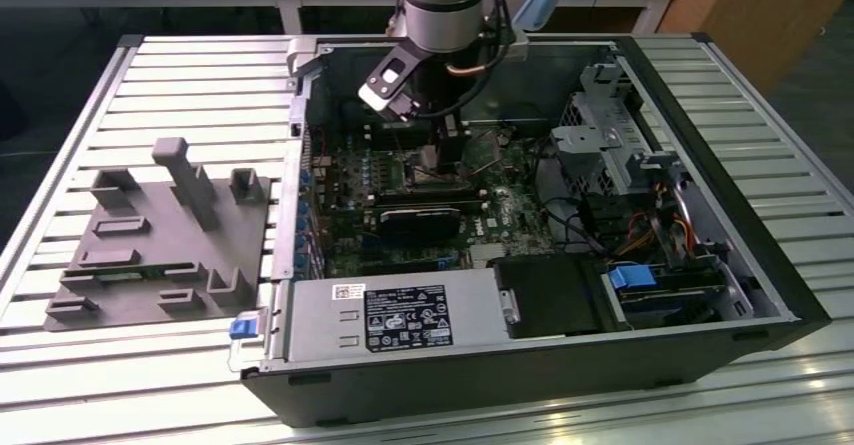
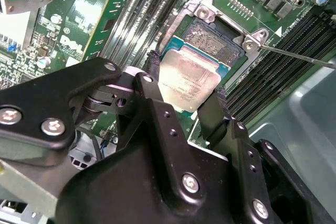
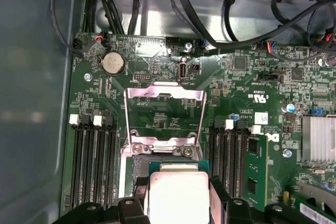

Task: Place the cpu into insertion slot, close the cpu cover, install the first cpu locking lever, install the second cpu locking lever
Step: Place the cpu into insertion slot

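Note:
In both wrist views my gripper (image 2: pixel 187 78) (image 3: pixel 178 196) is shut on the cpu (image 2: pixel 193 72) (image 3: pixel 177 190), a pale square chip with one black finger on each of two opposite sides. It sits low over the insertion slot (image 2: pixel 218 43), covering the near part, while the dark pin field beyond it is bare. The cpu cover (image 3: pixel 163 92), a silver frame with a big window, is swung open and lies back from the socket. A thin lever rod (image 2: pixel 296 56) juts out beside the socket. In the exterior view the gripper (image 1: pixel 438 157) reaches down into the open case over the green motherboard (image 1: pixel 514 210).
Long black memory slots (image 3: pixel 94 161) flank the socket on both sides. A black fan card (image 1: pixel 420 220) lies just in front of it. Cables (image 3: pixel 210 19) run along the case wall. A grey fixture (image 1: pixel 160 235) stands at the exterior view's left, and a drive cage (image 1: pixel 621 145) at its right.

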Robot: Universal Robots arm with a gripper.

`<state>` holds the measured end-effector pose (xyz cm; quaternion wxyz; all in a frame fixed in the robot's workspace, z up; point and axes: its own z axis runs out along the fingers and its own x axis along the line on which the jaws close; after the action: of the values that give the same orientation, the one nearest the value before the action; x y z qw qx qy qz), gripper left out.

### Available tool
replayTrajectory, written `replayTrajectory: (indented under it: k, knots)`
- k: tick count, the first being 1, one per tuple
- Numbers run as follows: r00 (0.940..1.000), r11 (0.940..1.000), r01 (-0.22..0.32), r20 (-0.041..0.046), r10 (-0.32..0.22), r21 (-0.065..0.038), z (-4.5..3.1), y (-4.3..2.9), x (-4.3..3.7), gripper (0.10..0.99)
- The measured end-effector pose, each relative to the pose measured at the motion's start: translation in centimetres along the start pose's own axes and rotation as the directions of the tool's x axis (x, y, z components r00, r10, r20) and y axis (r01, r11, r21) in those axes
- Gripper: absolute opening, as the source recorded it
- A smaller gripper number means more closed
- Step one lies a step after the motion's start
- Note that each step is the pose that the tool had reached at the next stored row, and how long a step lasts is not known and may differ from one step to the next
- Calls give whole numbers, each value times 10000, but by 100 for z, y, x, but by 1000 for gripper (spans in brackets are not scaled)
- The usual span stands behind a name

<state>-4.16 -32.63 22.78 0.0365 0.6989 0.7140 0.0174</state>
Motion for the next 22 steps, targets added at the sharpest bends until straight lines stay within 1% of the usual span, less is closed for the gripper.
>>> replayTrajectory:
  k: [6,12,22]
  knots:
    - [9999,9999,-112,7,112,2,44,-31,56,541]
    - [9998,9998,-186,14,186,4,108,-44,114,541]
    - [9994,9994,-338,27,338,9,209,-58,123,541]
